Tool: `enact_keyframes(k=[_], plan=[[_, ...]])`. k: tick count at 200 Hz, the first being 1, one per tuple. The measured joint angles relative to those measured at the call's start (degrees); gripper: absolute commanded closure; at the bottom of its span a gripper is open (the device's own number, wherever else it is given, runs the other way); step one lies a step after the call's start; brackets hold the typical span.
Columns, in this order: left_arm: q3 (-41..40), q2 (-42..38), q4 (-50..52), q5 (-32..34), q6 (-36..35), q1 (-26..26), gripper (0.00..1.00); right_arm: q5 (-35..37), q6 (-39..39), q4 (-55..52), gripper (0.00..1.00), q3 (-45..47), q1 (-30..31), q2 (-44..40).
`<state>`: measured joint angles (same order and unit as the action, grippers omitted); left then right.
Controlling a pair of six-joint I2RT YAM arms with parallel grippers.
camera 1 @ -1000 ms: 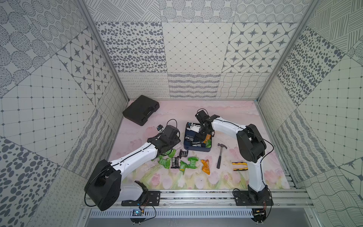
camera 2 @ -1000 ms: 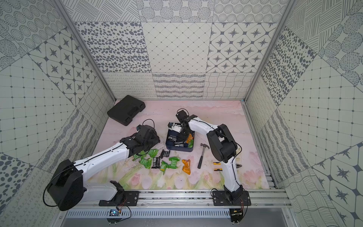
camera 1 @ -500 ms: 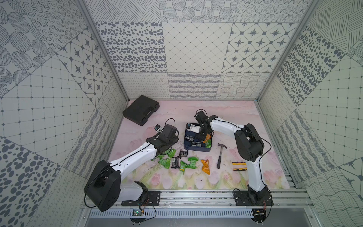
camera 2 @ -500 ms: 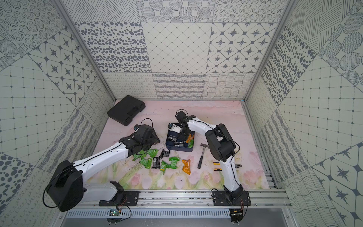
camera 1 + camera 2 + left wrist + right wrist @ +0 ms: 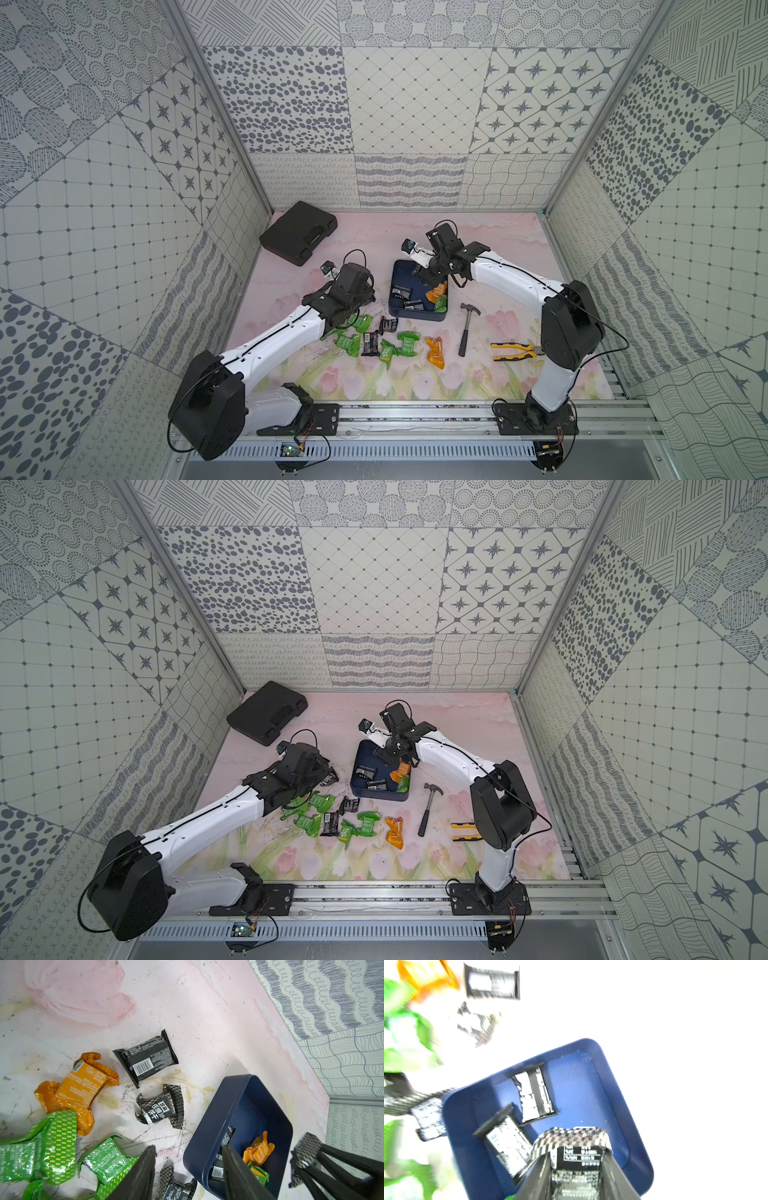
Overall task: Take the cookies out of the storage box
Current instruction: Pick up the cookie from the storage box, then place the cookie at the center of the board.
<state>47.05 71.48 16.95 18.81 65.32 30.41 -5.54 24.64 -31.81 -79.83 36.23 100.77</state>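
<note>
Right end effector (image 5: 576,1153) narrower now — around black cookie (image 5: 577,1176), over storage box (image 5: 581,1084)

The counter (image 5: 498,257) is a pale pink sheet printed with tulips along its near edge and scuffed with dark marks around the middle. A closed black moulded case (image 5: 298,237) lies in the far left corner. The navy storage box (image 5: 417,316) sits flat near the middle. Just off its right side lies a hammer (image 5: 466,328), head toward the far edge. Yellow-and-black pliers (image 5: 513,350) lie nearer the right edge. Between the box and the near edge, loose cookies (image 5: 405,343) lie scattered. The green packets (image 5: 348,344) are mostly to the left, with black packets (image 5: 371,343) among them. One orange packet (image 5: 434,352) lies by the hammer's handle.
</note>
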Motion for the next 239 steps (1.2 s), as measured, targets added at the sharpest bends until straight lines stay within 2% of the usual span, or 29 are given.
enact_keyframes(k=[24, 73, 102, 135, 170, 182, 207, 239], plan=[[-0.83, -2.19, 0.04, 1.05, -0.44, -0.39, 0.44, -0.48, -1.36, 1.57, 0.80, 5.62, 3.72, -5.49], [-4.44, -8.83, 1.11, 2.99, -0.57, -2.58, 0.44, -1.05, -2.43, 1.66, 0.79, 18.82, 21.64, -13.64], [-7.13, -13.35, 2.23, 3.91, -0.55, -3.48, 0.44, -1.36, -3.69, 2.12, 0.79, 23.28, 28.46, -14.58], [-9.49, -17.70, 3.32, 4.35, -0.39, -3.80, 0.44, -1.20, -4.37, 3.78, 0.79, 26.32, 33.03, -12.07], [-11.61, -21.53, 5.07, 4.50, 0.09, -3.89, 0.44, 0.66, -5.01, 5.40, 0.78, 27.58, 33.44, -8.28], [-12.33, -22.60, 5.35, 4.48, 0.44, -3.89, 0.44, 1.40, -5.01, 5.99, 0.73, 27.58, 33.33, -7.43], [-13.46, -24.11, 5.62, 4.39, 0.57, -3.89, 0.43, 2.82, -5.16, 6.60, 0.54, 27.58, 33.29, -6.64], [-13.88, -24.50, 5.57, 3.87, -0.31, -3.89, 0.41, 4.11, -6.36, 7.43, 0.40, 27.58, 33.29, -7.34]])
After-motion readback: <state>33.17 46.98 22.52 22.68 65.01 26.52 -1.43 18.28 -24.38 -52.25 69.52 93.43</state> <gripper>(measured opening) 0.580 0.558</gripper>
